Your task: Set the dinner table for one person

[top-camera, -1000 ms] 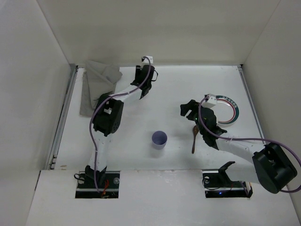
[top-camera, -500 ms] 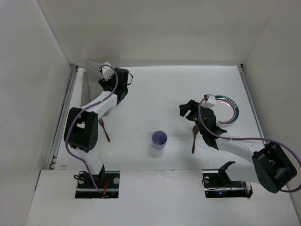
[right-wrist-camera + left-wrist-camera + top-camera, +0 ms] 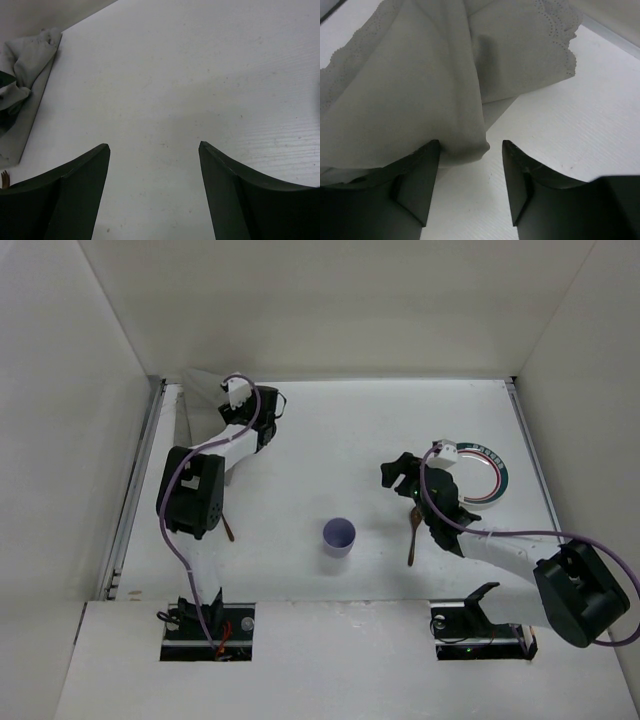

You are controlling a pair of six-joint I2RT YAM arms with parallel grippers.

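The dinner table (image 3: pixel 360 430) is the large white surface. A grey cloth placemat (image 3: pixel 203 383) lies bunched at its far left corner; in the left wrist view its folds (image 3: pixel 420 85) fill the upper left. My left gripper (image 3: pixel 262 412) is open just beside it, and a fold of cloth reaches to the left finger (image 3: pixel 420 185) in the gap (image 3: pixel 470 170). My right gripper (image 3: pixel 397 472) is open and empty over bare table (image 3: pixel 155 170). A purple cup (image 3: pixel 339 536) stands mid-table, with a brown spoon (image 3: pixel 412 535) to its right.
A white plate with a teal rim (image 3: pixel 492 456) lies at the right, behind the right arm. A brown utensil (image 3: pixel 228 530) lies by the left arm's elbow. Metal rails (image 3: pixel 135 490) run along the side edges. White walls close in the far side.
My left arm has swung from the far middle of the table leftward to the placemat's edge. The brown utensil by its elbow came into view. The right arm has not moved.
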